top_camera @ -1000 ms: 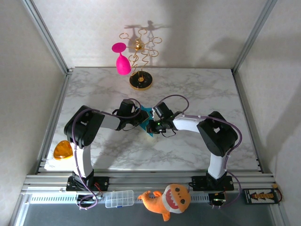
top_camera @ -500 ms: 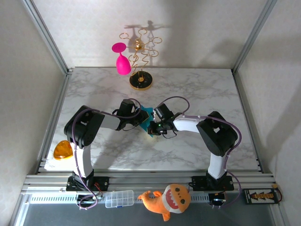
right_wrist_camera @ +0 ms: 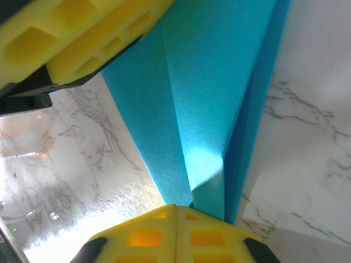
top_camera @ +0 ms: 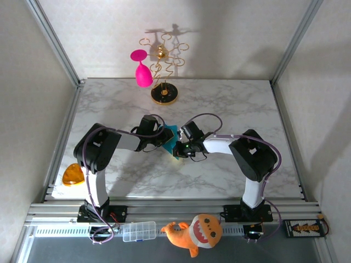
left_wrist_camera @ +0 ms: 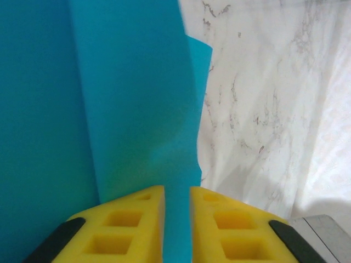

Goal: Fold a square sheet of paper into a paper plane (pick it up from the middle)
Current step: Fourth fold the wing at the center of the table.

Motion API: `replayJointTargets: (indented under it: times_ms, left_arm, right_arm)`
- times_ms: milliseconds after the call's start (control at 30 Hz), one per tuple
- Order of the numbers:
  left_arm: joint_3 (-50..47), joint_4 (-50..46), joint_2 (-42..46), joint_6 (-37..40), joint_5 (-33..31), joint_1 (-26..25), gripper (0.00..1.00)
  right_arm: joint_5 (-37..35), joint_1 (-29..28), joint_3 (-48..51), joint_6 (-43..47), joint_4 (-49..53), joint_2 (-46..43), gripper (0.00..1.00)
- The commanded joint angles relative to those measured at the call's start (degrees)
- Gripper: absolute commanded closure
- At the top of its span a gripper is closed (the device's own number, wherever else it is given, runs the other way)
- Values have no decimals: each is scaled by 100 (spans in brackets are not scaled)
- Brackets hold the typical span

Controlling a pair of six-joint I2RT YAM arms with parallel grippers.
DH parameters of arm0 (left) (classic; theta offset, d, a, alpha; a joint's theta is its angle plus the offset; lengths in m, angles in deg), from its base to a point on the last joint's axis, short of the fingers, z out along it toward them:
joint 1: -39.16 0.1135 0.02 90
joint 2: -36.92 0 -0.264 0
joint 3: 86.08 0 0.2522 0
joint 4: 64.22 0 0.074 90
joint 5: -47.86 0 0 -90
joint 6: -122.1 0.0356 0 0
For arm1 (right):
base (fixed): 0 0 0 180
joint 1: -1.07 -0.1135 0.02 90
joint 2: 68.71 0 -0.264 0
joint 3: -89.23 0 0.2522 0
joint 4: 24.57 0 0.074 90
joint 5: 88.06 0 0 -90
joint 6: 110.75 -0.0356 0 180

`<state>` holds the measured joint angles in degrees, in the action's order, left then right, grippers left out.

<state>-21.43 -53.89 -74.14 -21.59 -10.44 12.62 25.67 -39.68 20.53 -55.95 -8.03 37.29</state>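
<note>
Over marble table (top_camera: 230,104), left gripper (left_wrist_camera: 177,193) is part open at the folded blue paper (left_wrist_camera: 126,82) and right gripper pinches it

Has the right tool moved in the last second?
Yes, slightly. In the top view the right tool, shut on the blue paper, has drifted rightward and toward the near edge, away from the gold stand.

White arms (top_camera: 219,144), yellow foam fingers (left_wrist_camera: 129,222)
</note>
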Motion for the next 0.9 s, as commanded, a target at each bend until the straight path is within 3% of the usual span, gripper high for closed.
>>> replayJointTargets:
  times_ms: [0,333,567,867]
  left_arm:
    - [-139,-731,303,275,-66,-35,77]
    - [-791,229,864,511,237,-229,79]
    - [-864,549,845,605,370,-448,82]
    - [-644,146,525,595,-21,-457,87]
  right_arm:
    - [98,67,115,80,164,125,93]
    - [721,300,239,840,494,63,92]
    - [841,357,220,910,519,78,92]
    - [822,366,229,885,510,76,92]
